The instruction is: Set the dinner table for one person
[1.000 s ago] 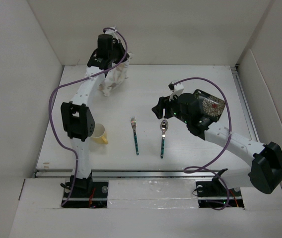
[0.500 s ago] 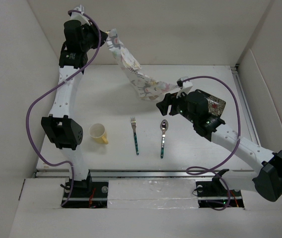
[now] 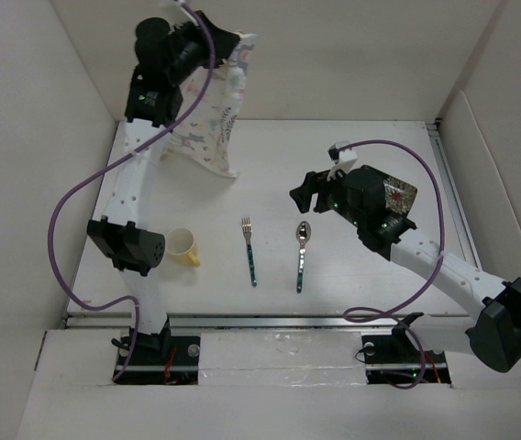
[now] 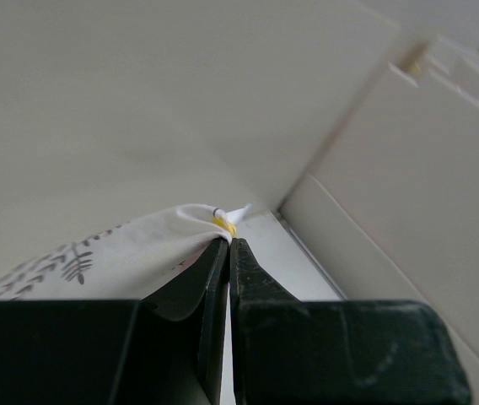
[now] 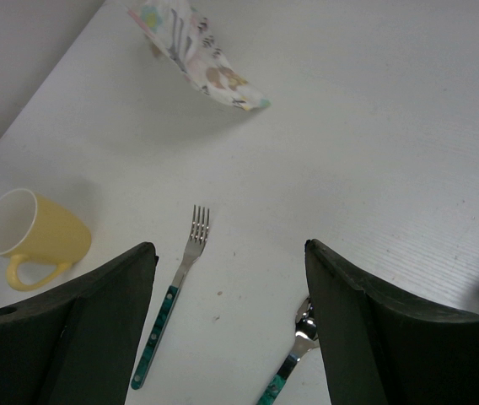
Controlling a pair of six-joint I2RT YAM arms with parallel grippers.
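Note:
My left gripper (image 3: 240,44) is raised high at the back left and shut on a corner of the patterned cloth placemat (image 3: 213,117), which hangs down above the white dinner table (image 3: 270,174). In the left wrist view the closed fingertips (image 4: 228,245) pinch the cloth (image 4: 130,249). My right gripper (image 3: 303,194) is open and empty, hovering over the table's middle. A fork (image 3: 249,249) and a spoon (image 3: 302,254) with teal handles lie side by side near the front. In the right wrist view the fork (image 5: 172,291), spoon (image 5: 294,354) and placemat corner (image 5: 196,55) show.
A yellow mug (image 3: 182,247) stands at the front left, also in the right wrist view (image 5: 30,234). A dark patterned plate (image 3: 396,197) lies at the right, partly under my right arm. White walls enclose the table on three sides.
My left gripper has lifted the placemat from a crumpled heap at the back left high into the air. The right gripper stayed open, and the cloth swung left.

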